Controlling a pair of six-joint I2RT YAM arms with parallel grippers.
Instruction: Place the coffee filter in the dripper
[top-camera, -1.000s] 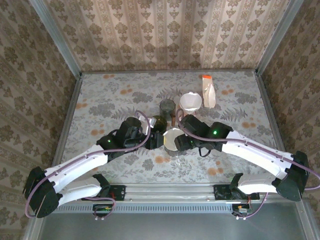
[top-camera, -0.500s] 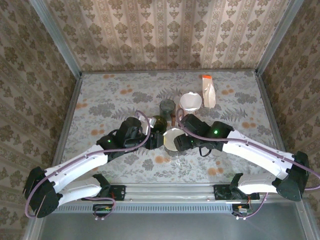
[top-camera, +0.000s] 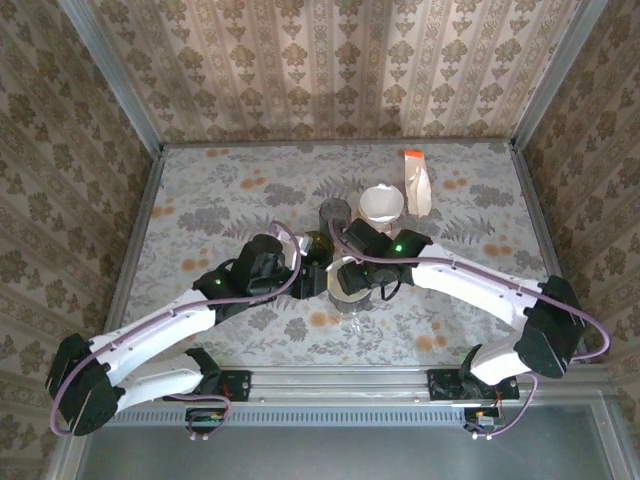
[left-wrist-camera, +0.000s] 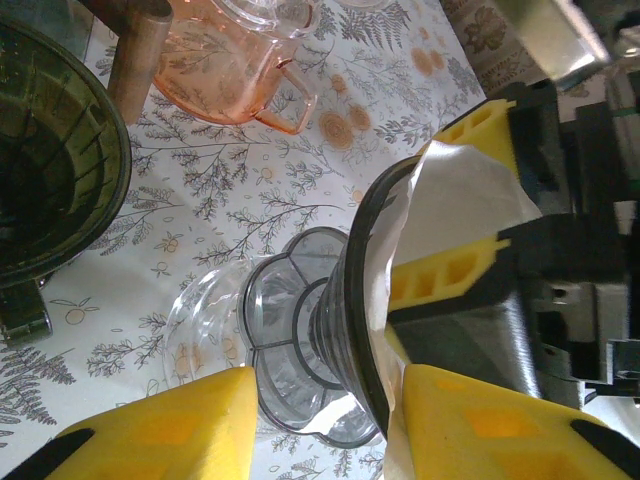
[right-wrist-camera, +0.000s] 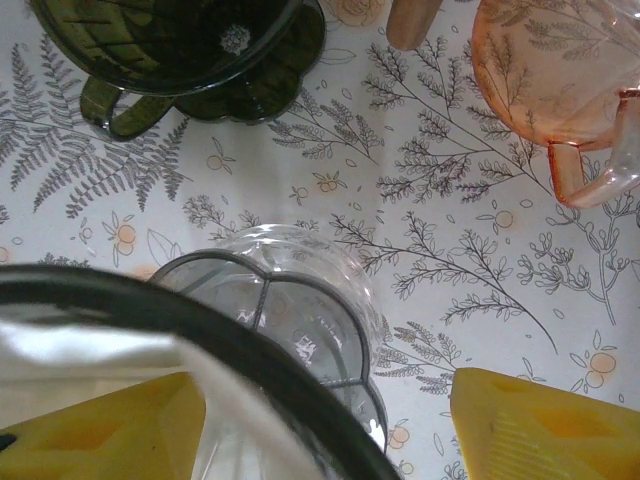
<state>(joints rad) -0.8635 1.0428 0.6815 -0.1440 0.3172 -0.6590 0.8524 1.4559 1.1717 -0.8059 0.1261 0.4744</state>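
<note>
- Top view: the left gripper (top-camera: 312, 278) and the right gripper (top-camera: 347, 270) meet in the middle of the table (top-camera: 220, 200); the clear dripper (top-camera: 350, 298) stands between them, with the white coffee filter (top-camera: 340, 284) inside it.
- Left wrist view: the left gripper's yellow fingers (left-wrist-camera: 150, 430) stand part open on both sides of the dripper's edge; the coffee filter pokes out past its dark rim, next to the right gripper.
- Right wrist view: the right gripper's fingers (right-wrist-camera: 550, 420) stand wide apart and hold nothing; one is inside by the coffee filter; one is outside the dripper.
</note>
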